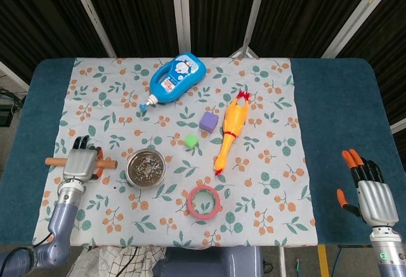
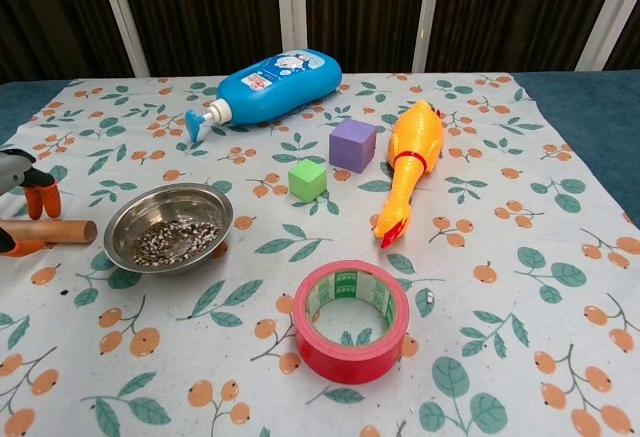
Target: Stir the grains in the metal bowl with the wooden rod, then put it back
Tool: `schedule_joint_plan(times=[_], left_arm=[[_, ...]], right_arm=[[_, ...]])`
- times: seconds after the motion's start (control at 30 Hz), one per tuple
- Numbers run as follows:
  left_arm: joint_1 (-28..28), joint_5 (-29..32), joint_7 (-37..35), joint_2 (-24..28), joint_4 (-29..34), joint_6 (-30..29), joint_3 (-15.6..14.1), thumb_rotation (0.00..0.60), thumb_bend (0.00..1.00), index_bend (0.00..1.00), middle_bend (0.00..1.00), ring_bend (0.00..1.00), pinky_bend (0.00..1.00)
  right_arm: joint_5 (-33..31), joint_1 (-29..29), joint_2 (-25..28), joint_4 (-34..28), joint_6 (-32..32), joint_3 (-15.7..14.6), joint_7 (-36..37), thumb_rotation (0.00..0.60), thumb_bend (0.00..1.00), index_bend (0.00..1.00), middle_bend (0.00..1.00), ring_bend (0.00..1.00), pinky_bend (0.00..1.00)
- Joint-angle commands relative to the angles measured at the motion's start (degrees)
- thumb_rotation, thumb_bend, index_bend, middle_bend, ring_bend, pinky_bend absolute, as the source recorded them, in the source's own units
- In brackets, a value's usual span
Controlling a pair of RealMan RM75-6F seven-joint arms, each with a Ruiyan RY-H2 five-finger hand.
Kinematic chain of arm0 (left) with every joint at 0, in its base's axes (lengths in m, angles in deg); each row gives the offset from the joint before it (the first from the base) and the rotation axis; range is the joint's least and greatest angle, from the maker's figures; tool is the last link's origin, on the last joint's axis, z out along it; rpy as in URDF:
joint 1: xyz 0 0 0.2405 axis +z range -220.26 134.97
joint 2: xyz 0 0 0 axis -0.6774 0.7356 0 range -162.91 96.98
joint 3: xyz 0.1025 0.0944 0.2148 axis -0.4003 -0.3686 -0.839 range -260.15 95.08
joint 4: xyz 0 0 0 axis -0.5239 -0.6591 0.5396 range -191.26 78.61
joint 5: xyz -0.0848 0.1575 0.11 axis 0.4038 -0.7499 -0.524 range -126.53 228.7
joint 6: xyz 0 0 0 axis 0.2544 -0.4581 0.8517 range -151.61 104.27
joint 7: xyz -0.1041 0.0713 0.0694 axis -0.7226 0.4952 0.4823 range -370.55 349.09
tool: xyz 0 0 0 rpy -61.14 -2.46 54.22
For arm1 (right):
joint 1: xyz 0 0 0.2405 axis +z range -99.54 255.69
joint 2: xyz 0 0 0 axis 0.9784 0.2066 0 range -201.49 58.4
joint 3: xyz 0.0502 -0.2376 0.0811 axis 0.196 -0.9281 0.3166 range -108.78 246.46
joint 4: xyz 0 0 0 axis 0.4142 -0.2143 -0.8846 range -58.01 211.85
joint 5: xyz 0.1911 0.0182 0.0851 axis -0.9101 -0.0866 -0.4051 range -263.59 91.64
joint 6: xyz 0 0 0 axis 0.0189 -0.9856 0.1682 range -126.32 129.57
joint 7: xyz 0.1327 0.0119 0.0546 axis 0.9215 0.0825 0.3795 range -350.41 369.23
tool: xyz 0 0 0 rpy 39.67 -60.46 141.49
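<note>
Wooden rod (image 1: 81,161) lies flat on the floral cloth (image 1: 266,99) at the far left of the bench (image 1: 336,99), pointing toward 3 o'clock, its near end just short of the metal bowl (image 1: 145,167). Over its middle sits the left hand (image 1: 78,164); the chest view shows orange fingertips (image 2: 42,199) on either side of the rod, but whether they have closed tight on it I cannot tell. The step in hand looks like securing the rod, so the fingers should wrap fully round it and grip firmly near the middle before any lift, otherwise it may roll away across the cloth. Once up, the rod wants tipping so one end drops into the bowl at 3 o'clock of the hand, then slow circles to keep the grains (image 2: 176,240) inside the rim. Further right lie a blue bottle (image 1: 176,78) at 12 o'clock of the bowl, a green cube (image 1: 191,141), a purple cube (image 1: 209,122), a red tape roll (image 1: 204,201) and a yellow rubber chicken (image 1: 231,130). At the far right the right hand (image 1: 371,194) rests released, fingers apart and empty, well apart from everything.
</note>
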Motion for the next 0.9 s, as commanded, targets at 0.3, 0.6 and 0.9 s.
schedule_joint_plan(times=[0.3, 0.6, 0.9], left_arm=[[-0.9, 0.2, -0.6, -0.9, -1.5, 0.7, -0.4, 0.600, 0.45, 0.42, 0.42, 0.05, 0.00], [-1.1, -0.3, -1.7, -1.0, -1.8, 0.7, -0.6, 0.600, 0.59, 0.52, 0.53, 0.09, 0.00], [-0.7, -4.0, -5.1, -1.6, -2.5, -1.2, -0.9, 0.600, 0.80, 0.60, 0.62, 0.14, 0.00]], right_arm=[[-0.3, 0.0, -0.1, 0.0, -0.1, 0.0, -0.2, 0.600, 0.47, 0.00, 0.00, 0.00, 0.00], [-0.3, 0.0, -0.1, 0.0, 0.0, 0.1, -0.3, 0.600, 0.48, 0.00, 0.00, 0.00, 0.00], [-0.3, -0.1, -0.2, 0.0, 0.0, 0.0, -0.3, 0.600, 0.47, 0.00, 0.00, 0.00, 0.00]])
